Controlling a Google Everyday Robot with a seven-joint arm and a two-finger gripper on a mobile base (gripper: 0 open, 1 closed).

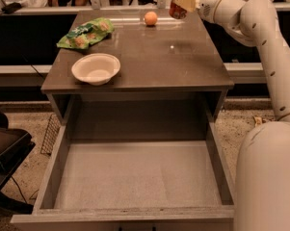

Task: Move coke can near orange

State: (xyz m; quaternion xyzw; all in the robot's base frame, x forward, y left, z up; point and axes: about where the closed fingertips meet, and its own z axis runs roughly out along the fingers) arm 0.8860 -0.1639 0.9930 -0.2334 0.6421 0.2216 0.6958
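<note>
My gripper (184, 3) is at the far right corner of the table (183, 66), fingers closed on the coke can (176, 13). The can hangs upright, clear of the surface, just right of the orange (151, 18). The orange rests on the tabletop close to the far edge.

Main risk, in my judgement: the orange is round and free to roll, so a low sideways approach could nudge it with the can or a finger and send it off the back. Second risk: the set-down spot lies near the rear edge, and a placement too far back could leave the can partly unsupported. Third: letting go before the base is flat on the wood could tip the can.

Nothing stands between can and orange; the path is open. The white bowl (96, 68) and the green snack bag (85, 32) lie on the left side, well apart from both. The open drawer (135, 177) below the front edge is out of the working area.
</note>
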